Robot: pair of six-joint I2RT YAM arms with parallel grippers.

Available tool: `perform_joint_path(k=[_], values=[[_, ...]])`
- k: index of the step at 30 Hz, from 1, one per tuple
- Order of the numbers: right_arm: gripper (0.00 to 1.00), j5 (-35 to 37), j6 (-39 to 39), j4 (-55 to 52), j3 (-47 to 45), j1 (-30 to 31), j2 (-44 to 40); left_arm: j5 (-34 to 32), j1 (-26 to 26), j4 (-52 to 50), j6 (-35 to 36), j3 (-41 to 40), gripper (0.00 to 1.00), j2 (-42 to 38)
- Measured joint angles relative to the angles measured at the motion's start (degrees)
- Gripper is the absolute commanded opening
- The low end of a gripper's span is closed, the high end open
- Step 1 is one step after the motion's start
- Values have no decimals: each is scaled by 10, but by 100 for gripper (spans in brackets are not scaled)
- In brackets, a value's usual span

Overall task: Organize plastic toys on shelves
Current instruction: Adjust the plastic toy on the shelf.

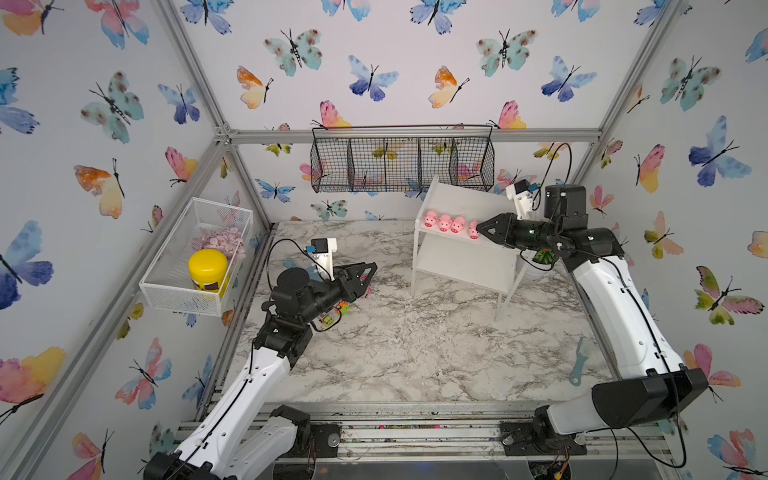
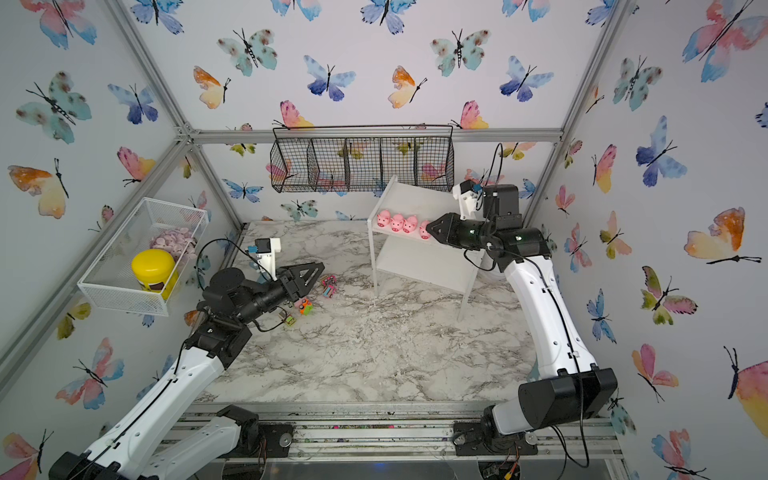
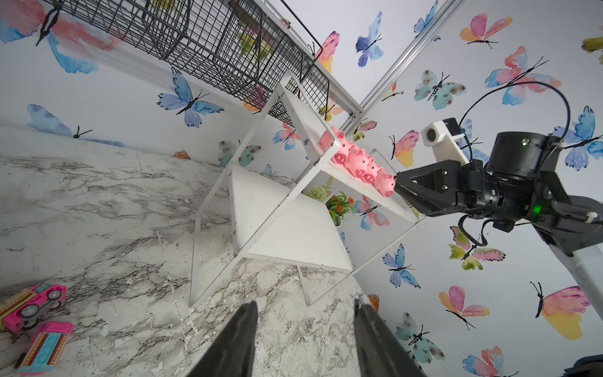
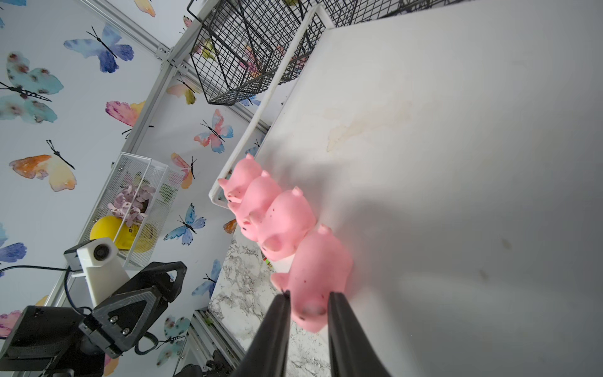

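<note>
The white shelves (image 1: pixel 465 197) (image 2: pixel 415 197) stand at the back right of the marble table. Several pink pigs sit in a row along the front edge of the top board (image 4: pixel 424 163), among them one (image 1: pixel 430 217) at the left end. My right gripper (image 1: pixel 480 227) (image 4: pixel 308 293) is at the row's right end, with both fingers pressed on the sides of the last pig (image 4: pixel 319 271) (image 3: pixel 386 186). My left gripper (image 1: pixel 372 270) (image 3: pixel 306 302) hangs open and empty above the table. Small toy trucks lie beside it: pink (image 2: pixel 329 284) (image 3: pixel 32 305), orange-green (image 2: pixel 306 306), yellow-green (image 2: pixel 289 320).
A black wire basket (image 1: pixel 403 162) hangs on the back wall just above the shelves. A white mesh basket (image 1: pixel 195 257) on the left wall holds a yellow jar (image 1: pixel 208 268) and pale pink flowers. A small plant (image 3: pixel 339 202) stands behind the shelves; a teal tool (image 1: pixel 579 361) lies at the right.
</note>
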Motion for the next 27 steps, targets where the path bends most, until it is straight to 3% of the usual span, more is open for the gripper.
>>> perform_joint_path(k=[16,22,27], values=[[26,-23,40,44,-28,0,0,0,0,0,0,0,53,0],[38,-19,37,41,-26,0,0,0,0,-1,3,0,54,2],[46,37,2,-12,24,0,-3,-16,0,-40,35,26,55,6]])
